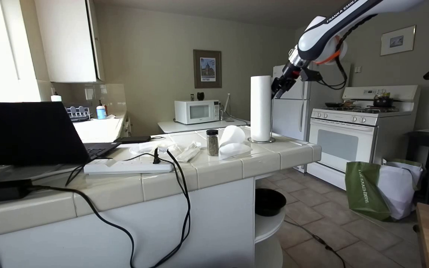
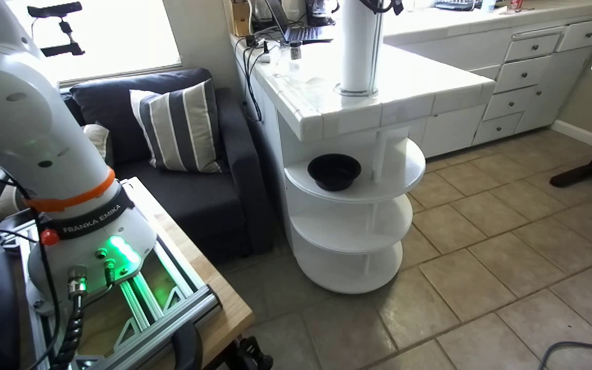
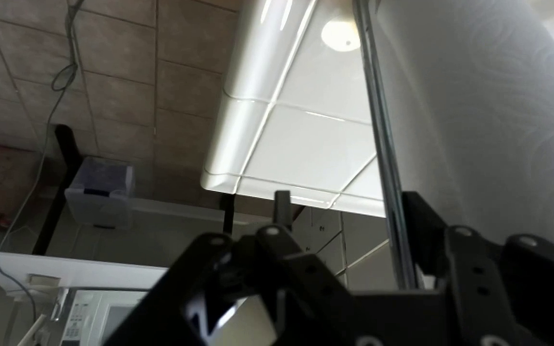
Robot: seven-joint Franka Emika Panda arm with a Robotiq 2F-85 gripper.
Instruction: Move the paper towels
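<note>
The hand [image 3: 349,204] is holding its fingers [image 3: 283,211] well apart, and the holder's rod [image 3: 381,120] is running between them, passing just beside the finger nearer the roll [image 3: 488,120]; whether that finger is touching rod or roll, I cannot tell. In an exterior view the hand is hanging at the upper right of the roll, with the arm [image 1: 320,39] sloping in from the upper right. The roll is standing upright on its wire base [image 1: 269,140] at the right end of the tabletop [image 1: 264,163]. Just left of it a curled white piece [image 1: 233,136] is lying beside a jar [image 1: 212,145], which is standing upright. Farther left, a power strip [image 1: 125,168] is lying along the near edge, and a laptop [image 1: 28,130] is sitting open at the left end. Under the tabletop, in both exterior views, a black bowl [image 2: 334,172] is resting on the top shelf [image 2: 391,180]. Beyond, a microwave [image 1: 196,112] is sitting at the far side, a fridge [image 1: 289,115] and a stove [image 1: 343,143] are standing at the far right, and a bag [image 1: 367,186] is slumping on the floor [image 1: 322,208] near the stove.
</note>
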